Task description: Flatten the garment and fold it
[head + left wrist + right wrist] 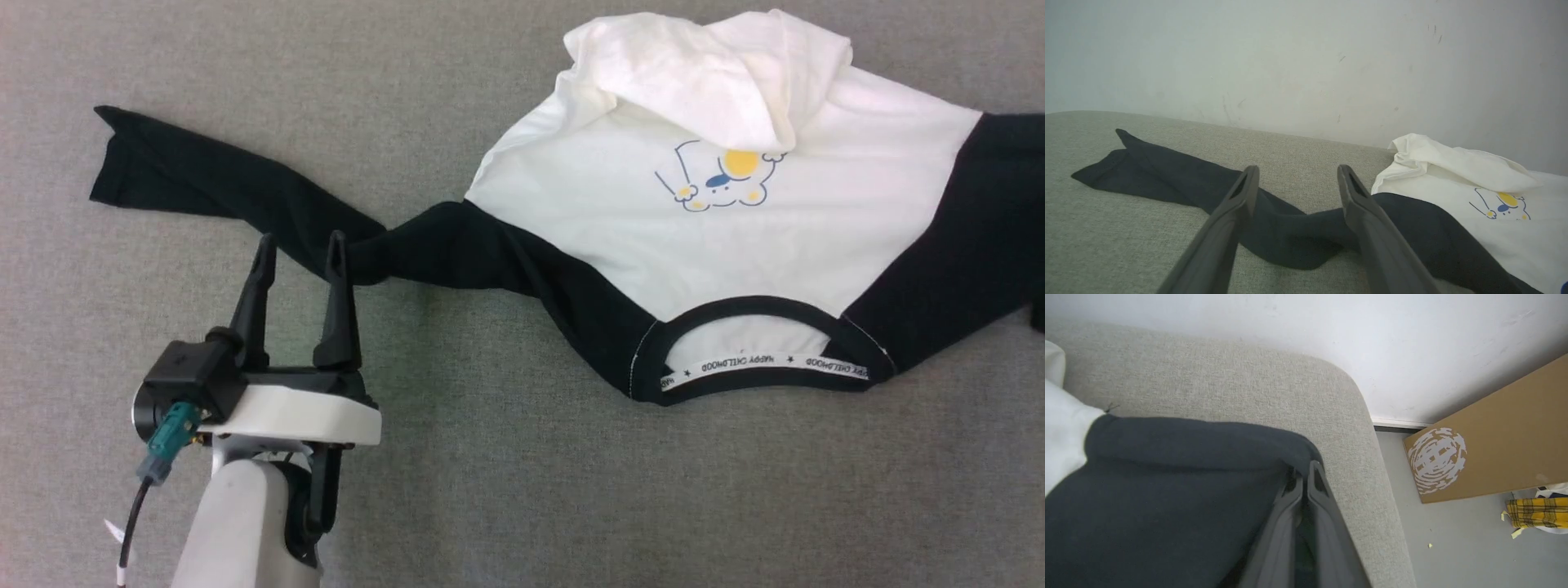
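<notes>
**Item: the garment** (735, 245). White body, long black sleeves. It lies front up on the grey woven surface (522, 490), with the neck toward the robot and the hem away.
- Neckband (759, 303): black, with a lettered white tape (767, 363) inside it.
- Chest print (722, 180): small, yellow and blue, upside down in the head view.
- Hem (710, 73): folded back over the body in a rumpled flap that covers the top of the print.
- Left sleeve (245, 196): stretched out flat and away from the body toward the robot's left, with a twist where it nears the shoulder.
- Right sleeve (1167, 490): reaches to the surface's rounded corner, its far edge rolled over.

**Item: left gripper** (300, 238). Jaws are spread wide and hold nothing. The fingertips are at the near edge of the left sleeve, just beside the twist (the left wrist view has the sleeve passing across the gap between the two fingers). They are above the cloth, not touching it.

**Item: right gripper** (1302, 473). Jaws are pressed together, with the tips sunk into the rolled edge of the right sleeve and pinching the black cloth near the surface's corner.

**Surroundings.**
- Pale wall (1290, 61) behind the surface.
- Grey floor (1453, 547) beside the surface.
- Brown cardboard box (1494, 437) with a round white mark, on the floor.
- Yellow checked cloth (1535, 512) near the box.
</notes>
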`<state>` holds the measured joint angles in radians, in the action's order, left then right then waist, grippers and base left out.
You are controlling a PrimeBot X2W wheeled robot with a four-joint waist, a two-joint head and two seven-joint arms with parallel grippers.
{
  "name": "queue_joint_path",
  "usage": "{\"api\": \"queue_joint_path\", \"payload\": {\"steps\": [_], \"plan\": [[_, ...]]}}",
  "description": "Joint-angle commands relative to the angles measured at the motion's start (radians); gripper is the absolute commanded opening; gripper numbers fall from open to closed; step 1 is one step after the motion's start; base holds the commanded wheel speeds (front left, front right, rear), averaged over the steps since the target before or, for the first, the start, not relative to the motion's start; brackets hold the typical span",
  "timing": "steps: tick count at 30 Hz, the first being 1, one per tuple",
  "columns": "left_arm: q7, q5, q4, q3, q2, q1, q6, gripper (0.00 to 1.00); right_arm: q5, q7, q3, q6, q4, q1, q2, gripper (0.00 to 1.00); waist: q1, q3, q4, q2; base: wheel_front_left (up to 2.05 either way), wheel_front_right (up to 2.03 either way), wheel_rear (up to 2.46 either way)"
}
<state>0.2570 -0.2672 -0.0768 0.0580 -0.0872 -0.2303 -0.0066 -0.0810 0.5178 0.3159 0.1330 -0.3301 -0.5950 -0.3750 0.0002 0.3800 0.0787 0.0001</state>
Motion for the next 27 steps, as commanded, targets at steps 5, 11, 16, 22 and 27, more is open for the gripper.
{"api": "queue_joint_path", "payload": {"steps": [5, 11, 16, 22, 27], "plan": [[0.005, 0.029, -0.027, -0.01, 0.006, -0.021, -0.025, 1.0, 0.0, -0.157, 0.009, -0.002, -0.066, -0.032, 0.089, 1.0, -0.0002, -0.005, -0.01, -0.0001, 0.0, 0.0, 0.0], [0.005, 0.055, -0.055, -0.005, -0.008, 0.001, -0.032, 1.0, 0.06, -0.309, -0.048, -0.002, 0.005, 0.061, 0.17, 1.0, -0.0002, -0.064, -0.047, -0.0001, 0.0, 0.0, 0.0], [-0.022, 0.059, -0.063, 0.021, -0.017, 0.019, -0.042, 1.0, 0.137, -0.391, -0.145, -0.002, 0.136, 0.206, 0.238, 1.0, -0.0002, -0.116, -0.093, -0.0001, 0.0, 0.0, 0.0], [-0.147, 0.02, -0.07, 0.069, 0.006, 0.027, -0.043, 1.0, 0.206, -0.418, -0.211, -0.002, 0.26, 0.372, 0.303, 1.0, -0.0002, -0.163, -0.145, -0.0001, 0.0, 0.0, 0.0], [-0.305, -0.019, -0.107, 0.096, 0.021, -0.004, -0.007, 1.0, 0.238, -0.396, -0.233, -0.002, 0.321, 0.479, 0.322, 1.0, -0.0002, -0.184, -0.177, -0.0001, 0.0, 0.0, 0.0]]}}
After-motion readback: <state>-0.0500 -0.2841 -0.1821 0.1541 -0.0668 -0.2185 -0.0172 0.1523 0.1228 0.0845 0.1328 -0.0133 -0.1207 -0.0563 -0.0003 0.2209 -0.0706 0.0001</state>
